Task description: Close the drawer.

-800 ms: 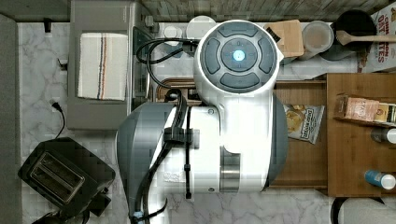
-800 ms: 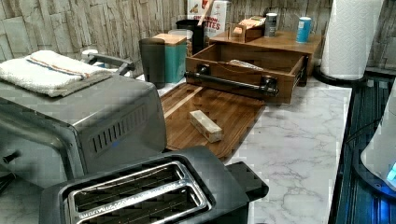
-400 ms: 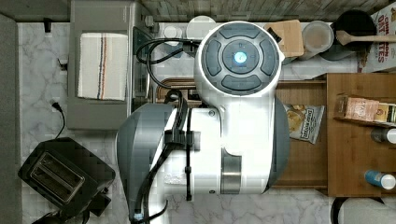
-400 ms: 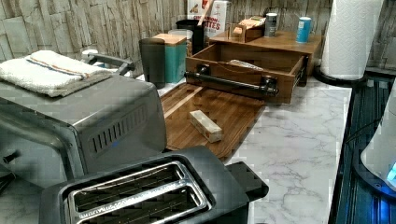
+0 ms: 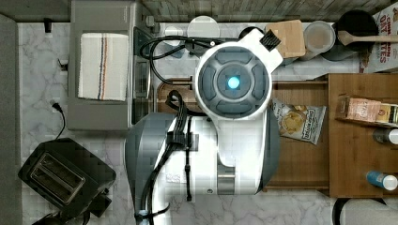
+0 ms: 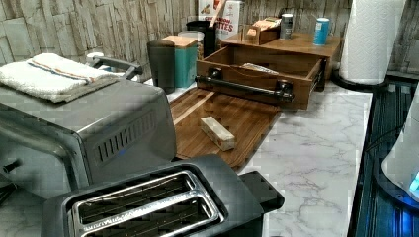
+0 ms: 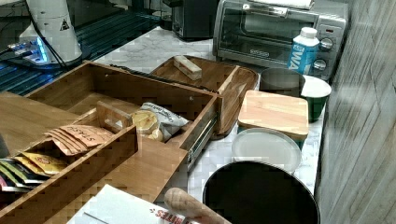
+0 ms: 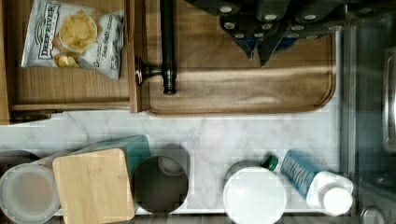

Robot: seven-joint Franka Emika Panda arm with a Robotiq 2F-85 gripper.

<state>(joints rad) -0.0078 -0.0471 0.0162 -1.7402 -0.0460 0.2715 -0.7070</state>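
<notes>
Jaws nearly together above tray [image 8: 243, 93], beside drawer [image 8: 70, 88].

We look straight down from above, low along the counter from either end, and all share the drawer [image 6: 257, 81].

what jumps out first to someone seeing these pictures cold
The big white and grey robot arm covers the middle of the top view. Next comes the open wooden drawer with its long black bar handle, pulled out over a dark wooden tray in the left view; a bag of chips lies inside it in the right view. A black toaster and a silver toaster oven fill the left view's foreground.
</notes>
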